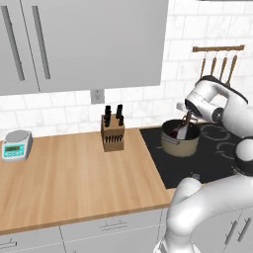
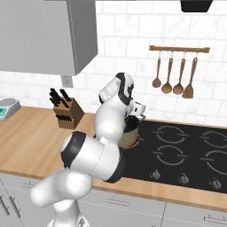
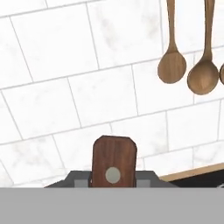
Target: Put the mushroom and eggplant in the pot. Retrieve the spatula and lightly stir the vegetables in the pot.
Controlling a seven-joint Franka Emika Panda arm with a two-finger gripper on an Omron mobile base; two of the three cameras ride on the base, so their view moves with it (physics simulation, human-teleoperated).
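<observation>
The pincer [image 1: 188, 116] hangs over the pot [image 1: 180, 140], clamped on the brown handle of the spatula [image 1: 184, 127]. The spatula slants down from the pincer into the pot, with its pale blade inside near the middle. From the hand view, the butt end of the wooden handle [image 3: 114, 162] faces the camera, a small grey disc set in it, with the grey of the pincer hugging it on both sides.

The pot sits on the black stove top [image 1: 212, 153], on the burner nearest the wooden table [image 1: 74, 173], towards the back wall. Something dark purple lies inside it beside the blade, which looks like the eggplant [image 1: 174, 133], though only a sliver of it shows over the rim. I cannot make out the mushroom in there. From the right base view the arm covers most of the pot [image 2: 132, 135]; only a bit of its tan side and dark rim peeks out.

On the table, a knife block [image 1: 112, 131] stands just left of the stove, and a small kitchen scale [image 1: 16, 144] sits well apart at the far left end. Wooden spoons [image 2: 173, 75] hang from a rail on the white tiled wall above the stove. Grey cupboards [image 1: 84, 44] hang over the table.
</observation>
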